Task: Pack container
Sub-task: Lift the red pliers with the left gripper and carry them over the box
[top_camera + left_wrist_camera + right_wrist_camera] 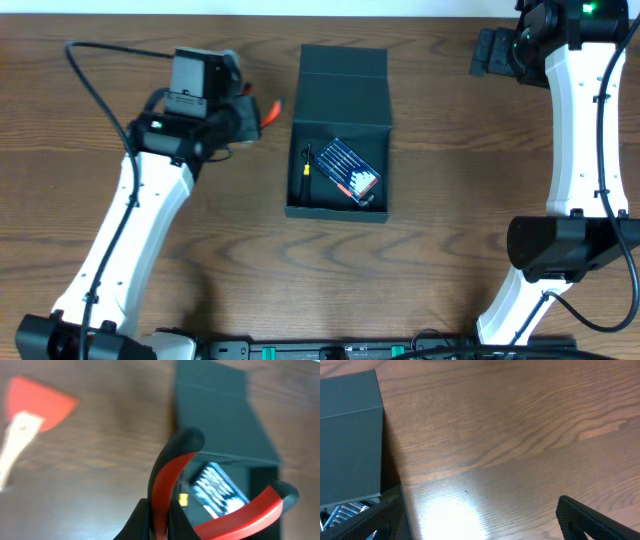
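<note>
Overhead, container (343, 92) looks light, crushable — take a side wall; left gripper (250, 115) pinches pliers (161, 480), right gripper (480, 505) spread.

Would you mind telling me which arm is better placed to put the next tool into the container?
Left. The left gripper is shut on red-handled pliers beside the open container; the right gripper is open, empty, farther off.
</note>
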